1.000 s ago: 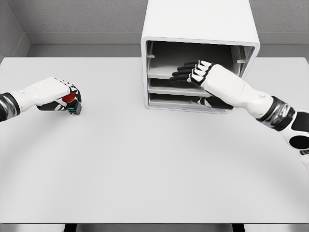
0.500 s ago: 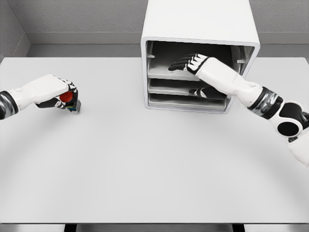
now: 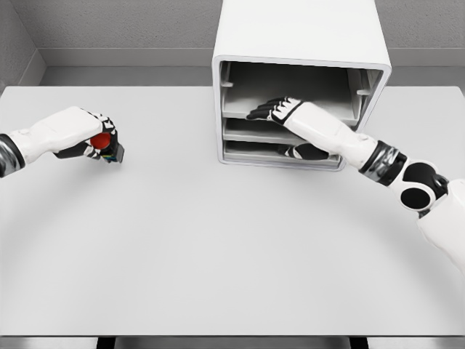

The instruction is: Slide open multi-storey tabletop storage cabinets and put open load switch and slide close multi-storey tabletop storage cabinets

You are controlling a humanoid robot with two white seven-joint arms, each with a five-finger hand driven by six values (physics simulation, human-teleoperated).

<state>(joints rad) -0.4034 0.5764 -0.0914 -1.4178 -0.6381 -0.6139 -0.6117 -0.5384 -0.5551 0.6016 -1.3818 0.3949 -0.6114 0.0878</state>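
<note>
The white storage cabinet (image 3: 301, 33) stands at the back of the table, its front open onto three grey trays. My right hand (image 3: 270, 110) reaches into it from the right, fingers spread flat on the front edge of the upper tray (image 3: 236, 109), holding nothing. At the far left my left hand (image 3: 91, 134) is shut on the load switch (image 3: 106, 145), a small dark block with a red knob, held just above the table.
The grey table (image 3: 218, 247) spreads wide in front of the cabinet. A grey wall runs behind it, and the table's front edge lies near the bottom of the view.
My right hand has slid lower and leftward to the front edge of the upper tray, with the forearm dropping. My left hand has lifted the switch slightly.
</note>
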